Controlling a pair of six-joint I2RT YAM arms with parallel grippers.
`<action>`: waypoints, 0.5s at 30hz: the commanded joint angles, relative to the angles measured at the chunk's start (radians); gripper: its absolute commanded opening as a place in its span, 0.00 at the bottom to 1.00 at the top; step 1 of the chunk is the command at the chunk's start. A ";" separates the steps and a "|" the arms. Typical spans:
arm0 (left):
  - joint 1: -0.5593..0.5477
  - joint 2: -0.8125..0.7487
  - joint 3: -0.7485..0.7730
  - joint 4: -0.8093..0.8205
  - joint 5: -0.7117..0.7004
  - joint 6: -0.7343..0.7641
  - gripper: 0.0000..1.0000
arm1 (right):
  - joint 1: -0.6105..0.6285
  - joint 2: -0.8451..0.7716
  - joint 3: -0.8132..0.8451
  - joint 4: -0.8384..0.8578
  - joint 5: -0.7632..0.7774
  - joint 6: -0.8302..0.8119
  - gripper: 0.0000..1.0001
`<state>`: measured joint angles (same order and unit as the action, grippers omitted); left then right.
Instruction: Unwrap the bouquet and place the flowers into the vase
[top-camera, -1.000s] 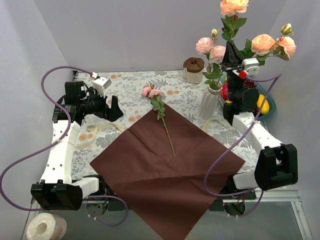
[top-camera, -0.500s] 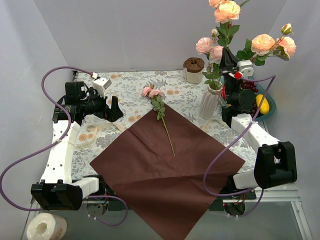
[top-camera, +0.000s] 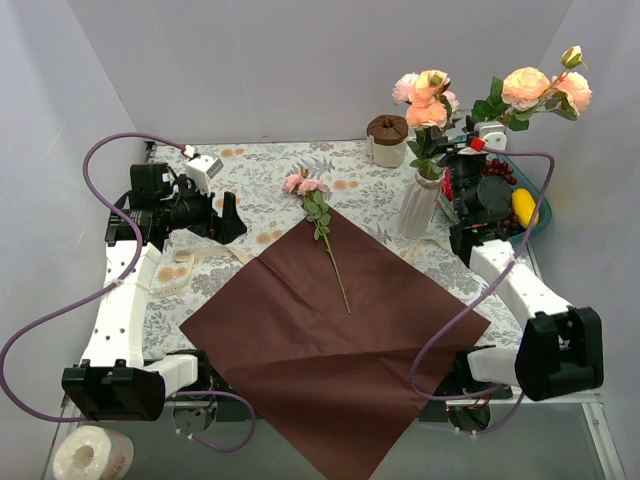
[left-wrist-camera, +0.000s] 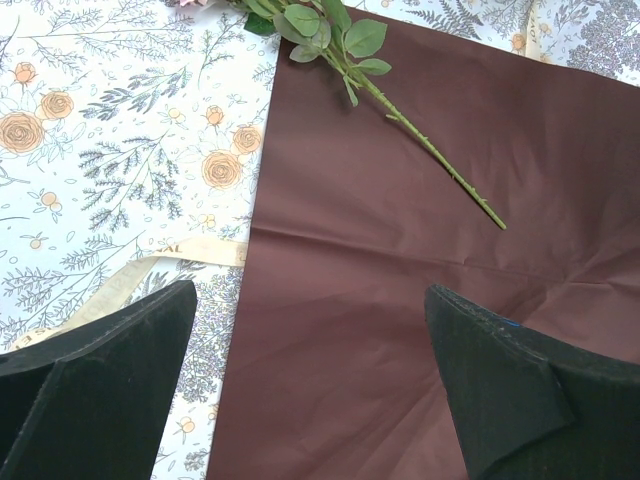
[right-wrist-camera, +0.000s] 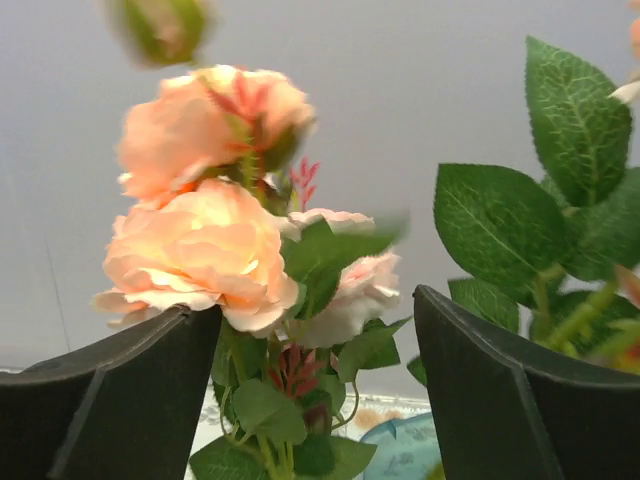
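The bouquet's maroon paper (top-camera: 330, 340) lies spread flat on the table, and its cream ribbon (top-camera: 190, 265) lies loose at the left. One pink flower (top-camera: 305, 185) rests with its stem across the paper (left-wrist-camera: 440, 160). The white ribbed vase (top-camera: 420, 205) holds pink and peach flowers (top-camera: 427, 95). A further peach spray (top-camera: 540, 88) rises to the right of them. My right gripper (top-camera: 455, 152) is open just right of the vase's blooms (right-wrist-camera: 200, 250), holding nothing. My left gripper (top-camera: 225, 215) hangs open over the paper's left edge (left-wrist-camera: 308, 290).
A cream jar with a brown lid (top-camera: 387, 140) stands behind the vase. A blue bowl of plastic fruit (top-camera: 522, 208) sits behind my right arm. A tape roll (top-camera: 90, 455) lies off the table's near left corner. Grey walls close in on three sides.
My right gripper lowered a peach rose from high above the vase down among the other blooms, then opened and let it go. The left arm has stayed still.
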<state>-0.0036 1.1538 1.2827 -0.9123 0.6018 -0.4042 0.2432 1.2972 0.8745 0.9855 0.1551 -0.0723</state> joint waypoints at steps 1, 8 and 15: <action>0.002 -0.028 0.000 0.018 0.015 -0.012 0.98 | 0.001 -0.148 -0.019 -0.135 0.006 0.103 0.86; 0.002 -0.039 -0.003 0.027 0.009 -0.016 0.98 | 0.037 -0.338 0.055 -0.442 -0.071 0.157 0.91; 0.002 -0.040 0.001 0.029 0.010 -0.051 0.98 | 0.281 -0.316 0.285 -0.686 -0.060 -0.033 0.95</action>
<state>-0.0036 1.1477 1.2827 -0.9043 0.6025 -0.4309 0.4053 0.9642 1.0218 0.4442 0.0986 0.0109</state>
